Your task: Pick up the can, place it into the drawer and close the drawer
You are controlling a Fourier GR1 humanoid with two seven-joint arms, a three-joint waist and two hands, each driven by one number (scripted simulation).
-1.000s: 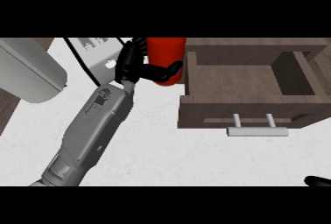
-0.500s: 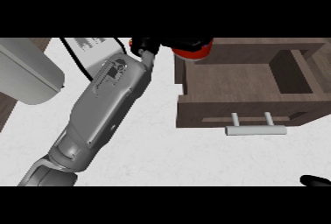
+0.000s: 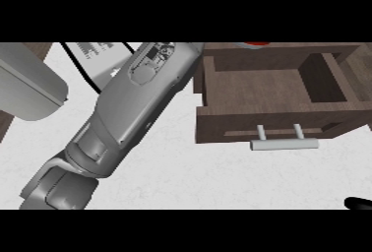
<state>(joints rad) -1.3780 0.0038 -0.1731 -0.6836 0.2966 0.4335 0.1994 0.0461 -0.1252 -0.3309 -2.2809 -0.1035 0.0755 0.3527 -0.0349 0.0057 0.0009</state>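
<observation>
A: Where's the can?

B: Only a thin red sliver of the can (image 3: 254, 44) shows, right at the drawer's far edge, top of view. Rest is cut off.

A: And the drawer?

B: Drawer (image 3: 272, 91) is pulled open on the desk (image 3: 189, 172), brown wood, inside looks bare as far as I can see. Pale bar handle (image 3: 284, 143) on its near front panel.

A: Your left robot hand, what's it got?

B: Can't tell. My left forearm (image 3: 120, 118) runs diagonally from lower left up to the drawer's left side, but the left robot hand itself is past the top of view. So no word on its hold from me.

A: Right robot hand?

B: Right robot hand (image 3: 357, 203) is just a black tip, well below and right of the drawer handle, at the view's edge. Too little shows to say if it's spread or curled.

A: Anything else nr the drawer?

B: A white rounded appliance (image 3: 29, 91) far left of the drawer, and a white boxy device w/ print (image 3: 98, 56) beside my forearm, w/ a black cable (image 3: 83, 66) across it.
</observation>
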